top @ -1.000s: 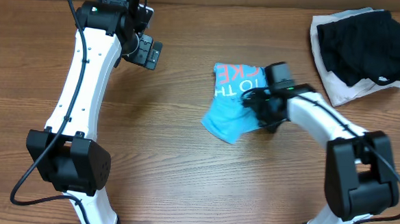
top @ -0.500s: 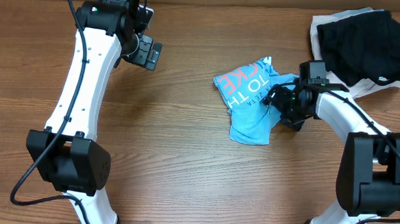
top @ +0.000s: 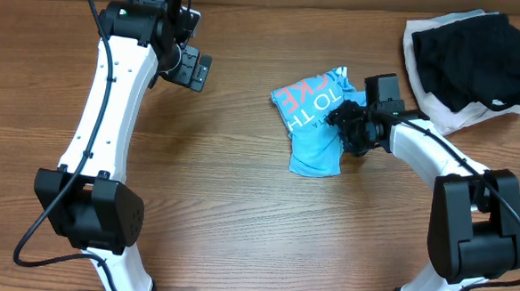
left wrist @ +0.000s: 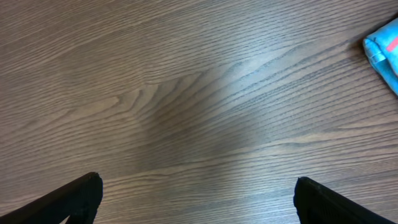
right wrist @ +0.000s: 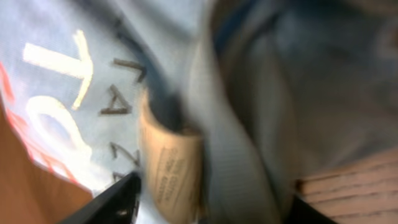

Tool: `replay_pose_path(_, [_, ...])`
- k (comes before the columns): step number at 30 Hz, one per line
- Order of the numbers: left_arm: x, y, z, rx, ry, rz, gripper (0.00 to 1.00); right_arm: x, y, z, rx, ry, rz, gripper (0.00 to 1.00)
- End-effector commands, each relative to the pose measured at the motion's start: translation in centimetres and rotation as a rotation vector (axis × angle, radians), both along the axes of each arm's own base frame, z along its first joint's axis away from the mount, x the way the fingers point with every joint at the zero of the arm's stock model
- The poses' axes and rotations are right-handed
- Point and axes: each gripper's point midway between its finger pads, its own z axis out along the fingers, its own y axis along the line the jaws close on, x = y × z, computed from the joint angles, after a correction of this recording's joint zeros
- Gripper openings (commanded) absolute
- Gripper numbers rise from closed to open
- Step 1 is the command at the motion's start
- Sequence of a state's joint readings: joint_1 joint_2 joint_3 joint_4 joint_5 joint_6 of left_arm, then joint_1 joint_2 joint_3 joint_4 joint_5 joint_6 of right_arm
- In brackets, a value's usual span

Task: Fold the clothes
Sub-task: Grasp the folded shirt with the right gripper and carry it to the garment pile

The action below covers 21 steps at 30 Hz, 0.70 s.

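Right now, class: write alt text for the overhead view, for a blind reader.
A crumpled sky-blue cotton T-shirt lies on the wooden table, the right gripper at its edge. The left gripper hangs open, well apart from it.

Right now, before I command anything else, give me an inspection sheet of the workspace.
Surface: wooden table, bare wood grain.
Job's things: sky-blue T-shirt, bunched up right of centre, red and white lettering showing, not folded.
Clutter: black garment lying on a white garment, far right corner.
Grippers: left pincer open over bare wood, holding nothing; right pincer at the T-shirt's right edge, cloth between its fingers, grip unclear.
Cables: black cable running along the left arm, clear of the T-shirt.
Surroundings: nothing seen.
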State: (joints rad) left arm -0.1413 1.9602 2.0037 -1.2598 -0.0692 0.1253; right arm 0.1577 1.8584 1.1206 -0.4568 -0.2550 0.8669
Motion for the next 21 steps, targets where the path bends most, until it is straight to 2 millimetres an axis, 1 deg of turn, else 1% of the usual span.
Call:
replay_pose_path(1, [0.2, 0.1, 0.3, -0.024, -0.01, 0.02, 1.0, 0.4, -1.3, -0.6, -0.068, -0.006, -0.06, 0.55])
replay_pose_path(5, [0.4, 0.1, 0.3, -0.026, -0.017, 0.02, 1.0, 1.0, -1.1, -0.3, -0.069, -0.036, -0.049, 0.54])
replay_pose_path(7, [0.4, 0.1, 0.3, -0.025, -0.017, 0.02, 1.0, 1.1, -0.6, -0.3, -0.067, -0.046, -0.04, 0.56])
replay_pose_path(9, [0.3, 0.1, 0.3, -0.025, -0.016, 0.02, 1.0, 1.1, -0.1, -0.6, -0.066, -0.044, -0.029, 0.62])
replay_pose_path(12, [0.3, 0.1, 0.3, -0.025, -0.015, 0.02, 1.0, 0.6, 0.7, -1.7, -0.057, -0.013, -0.015, 0.68])
replay_pose_path(16, [0.3, 0.1, 0.3, -0.025, -0.016, 0.02, 1.0, 0.2, 1.6, -3.9, -0.01, 0.04, -0.012, 0.69])
replay_pose_path(18, [0.3, 0.1, 0.3, -0.025, -0.015, 0.02, 1.0, 0.2, 2.1, -4.7, 0.007, 0.05, 0.0, 0.67])
replay_pose_path(19, [0.3, 0.1, 0.3, -0.025, -0.015, 0.02, 1.0, 0.1, 2.2, -5.0, 0.013, 0.055, 0.003, 0.62])
replay_pose_path(21, [0.3, 0.1, 0.2, -0.024, -0.012, 0.02, 1.0, 0.2, 2.5, -4.9, 0.03, 0.051, 0.011, 0.5])
